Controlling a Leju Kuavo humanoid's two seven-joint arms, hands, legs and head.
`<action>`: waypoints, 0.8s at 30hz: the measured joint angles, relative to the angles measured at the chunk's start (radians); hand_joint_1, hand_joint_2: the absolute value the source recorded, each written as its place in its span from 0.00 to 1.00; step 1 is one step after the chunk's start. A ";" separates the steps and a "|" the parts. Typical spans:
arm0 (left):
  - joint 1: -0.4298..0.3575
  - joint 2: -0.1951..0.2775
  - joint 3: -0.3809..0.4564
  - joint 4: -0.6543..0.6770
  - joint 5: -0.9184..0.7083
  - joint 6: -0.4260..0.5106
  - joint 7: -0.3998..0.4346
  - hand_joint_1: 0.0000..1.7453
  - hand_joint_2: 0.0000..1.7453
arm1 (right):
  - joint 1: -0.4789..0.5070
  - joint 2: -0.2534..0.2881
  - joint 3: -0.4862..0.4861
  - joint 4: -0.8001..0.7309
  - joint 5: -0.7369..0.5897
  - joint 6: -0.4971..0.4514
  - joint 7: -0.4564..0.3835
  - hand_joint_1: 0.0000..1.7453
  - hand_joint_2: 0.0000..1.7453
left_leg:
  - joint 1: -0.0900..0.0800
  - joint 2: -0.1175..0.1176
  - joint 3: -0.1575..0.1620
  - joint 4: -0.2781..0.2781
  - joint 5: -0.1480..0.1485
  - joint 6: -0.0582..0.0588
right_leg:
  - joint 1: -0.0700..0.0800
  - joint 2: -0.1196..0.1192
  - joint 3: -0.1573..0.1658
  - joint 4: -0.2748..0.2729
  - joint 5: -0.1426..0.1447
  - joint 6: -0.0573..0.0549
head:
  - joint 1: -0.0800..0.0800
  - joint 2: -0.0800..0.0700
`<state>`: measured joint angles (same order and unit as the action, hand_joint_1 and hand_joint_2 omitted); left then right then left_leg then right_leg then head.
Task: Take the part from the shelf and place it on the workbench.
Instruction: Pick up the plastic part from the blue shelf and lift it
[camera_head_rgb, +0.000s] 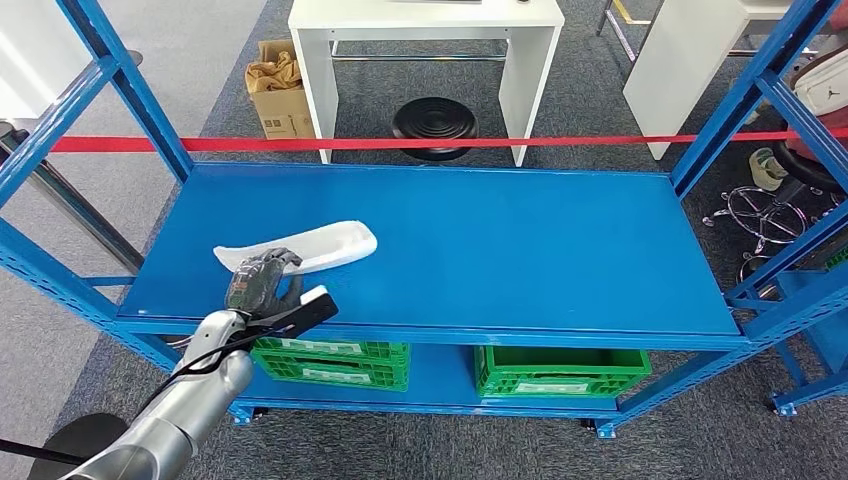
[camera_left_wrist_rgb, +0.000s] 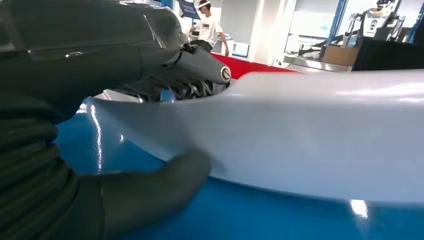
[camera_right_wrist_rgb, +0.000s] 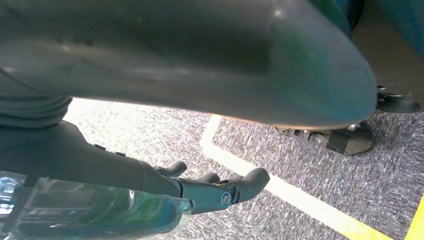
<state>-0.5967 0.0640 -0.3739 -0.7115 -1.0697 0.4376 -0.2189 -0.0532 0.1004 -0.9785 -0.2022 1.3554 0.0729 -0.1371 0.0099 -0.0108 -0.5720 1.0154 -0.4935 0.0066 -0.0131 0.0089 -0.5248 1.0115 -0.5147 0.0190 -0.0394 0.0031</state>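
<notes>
Lying flat on the blue shelf (camera_head_rgb: 520, 240), toward its front left corner: a long white part (camera_head_rgb: 318, 245), curved and glossy, one end pointing at the shelf's left post, the other angled toward the shelf's middle. Set over the part's left end, the left hand (camera_head_rgb: 262, 280), dark fingers (camera_head_rgb: 272, 262) draped across the top surface. From the left wrist view, fingers (camera_left_wrist_rgb: 200, 65) curled over the part's (camera_left_wrist_rgb: 310, 135) upper edge and the thick thumb (camera_left_wrist_rgb: 165, 185) pressed up against its lower edge just above the shelf (camera_left_wrist_rgb: 280, 215), so clasped from both sides; part not visibly raised off the shelf. Reaching up from below the shelf's front edge, the silver left arm (camera_head_rgb: 190, 400), wrist bent forward over the lip.

Hanging well away from the shelf, the right hand (camera_right_wrist_rgb: 210, 190), palm toward grey carpet (camera_right_wrist_rgb: 320, 165) crossed by a pale floor line (camera_right_wrist_rgb: 280, 187); fingers loosely curved, spread apart, holding nothing.

Under the shelf, on the lower tier, a stack of two green crates (camera_head_rgb: 335, 362) at the left and a single one to the right. Beyond the shelf, a red tape (camera_head_rgb: 450, 143) stretched across, a white table (camera_head_rgb: 425, 40), a black stool (camera_head_rgb: 434, 125) and a cardboard box (camera_head_rgb: 280, 95).
</notes>
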 joint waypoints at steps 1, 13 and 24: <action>0.000 0.000 -0.001 0.000 0.000 0.000 0.000 1.00 1.00 | 0.000 0.000 0.000 0.000 0.000 0.000 0.000 0.00 0.00 | 0.000 0.000 0.000 0.000 0.000 0.000 | 0.000 0.000 0.000 0.000 0.000 0.000 | 0.000 0.000; -0.023 0.001 -0.006 0.007 0.011 0.000 -0.017 1.00 1.00 | 0.000 0.001 -0.001 0.000 -0.007 -0.002 -0.001 0.00 0.00 | 0.000 0.000 0.001 0.000 0.000 0.000 | 0.000 0.000 0.001 0.000 0.000 0.000 | 0.000 0.000; -0.035 0.003 -0.017 0.017 0.039 0.029 -0.029 1.00 1.00 | 0.000 0.001 -0.002 0.000 -0.014 -0.006 -0.006 0.00 0.00 | 0.000 0.000 0.002 0.000 0.000 0.000 | 0.000 0.000 0.002 0.000 0.000 0.000 | 0.000 0.000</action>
<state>-0.6322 0.0672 -0.3914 -0.6946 -1.0308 0.4661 -0.2479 -0.0530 0.1011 -0.9803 -0.2022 1.3411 0.0664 -0.1432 0.0099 -0.0107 -0.5705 1.0154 -0.4935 0.0066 -0.0131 0.0089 -0.5231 1.0115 -0.5147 0.0190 -0.0393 0.0031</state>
